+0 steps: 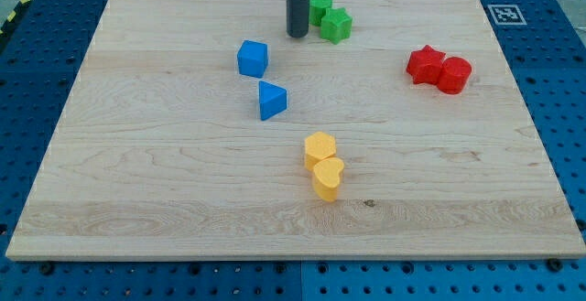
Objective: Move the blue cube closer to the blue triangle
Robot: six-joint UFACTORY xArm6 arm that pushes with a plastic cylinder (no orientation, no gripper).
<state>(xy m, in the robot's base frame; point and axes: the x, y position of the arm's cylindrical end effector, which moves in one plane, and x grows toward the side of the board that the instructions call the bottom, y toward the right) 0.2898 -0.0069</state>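
The blue cube (253, 59) sits on the wooden board left of centre, near the view's top. The blue triangle (271, 100) lies just below it and slightly to the right, a small gap apart. My tip (298, 35) is the lower end of the dark rod coming down from the view's top. It stands to the upper right of the blue cube, not touching it, and just left of the green blocks.
Two green blocks, a cylinder (320, 8) and a star (336, 25), sit right of the rod. Two red blocks, a star (425, 64) and a cylinder (454, 74), lie at the right. Two yellow blocks (320, 147) (327, 177) lie below centre.
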